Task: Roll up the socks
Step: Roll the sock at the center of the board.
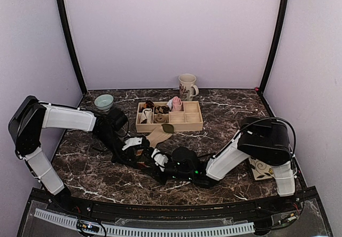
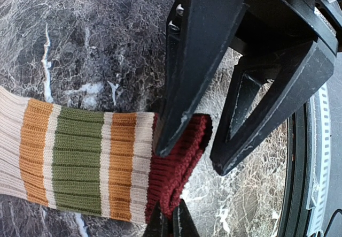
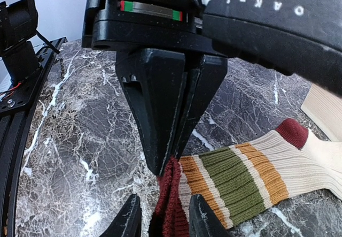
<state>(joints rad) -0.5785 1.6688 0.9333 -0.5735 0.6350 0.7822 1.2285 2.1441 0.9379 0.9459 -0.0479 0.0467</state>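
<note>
Striped sock (image 2: pixel 80 162) on the marble table (image 1: pixel 230 114), its dark-red cuff (image 2: pixel 184 167) caught where the two grippers meet.

The sock lies flat near the front middle of the table. Its long axis runs from the cuff, which points toward the arm bases, away to the foot, which points toward the wooden box (image 1: pixel 170 129). The bands from the cuff outward are orange, green, orange, then cream, with a dark-red heel (image 3: pixel 293 131) farther along. The left gripper (image 2: pixel 166 215) is clenched on the edge of the cuff, lifting it into a folded ridge. The right gripper (image 3: pixel 165 221) faces it from the other side. Its jaws stand apart with the raised cuff between them, one finger close on each side. Whether its pads press the fabric cannot be told.
</note>
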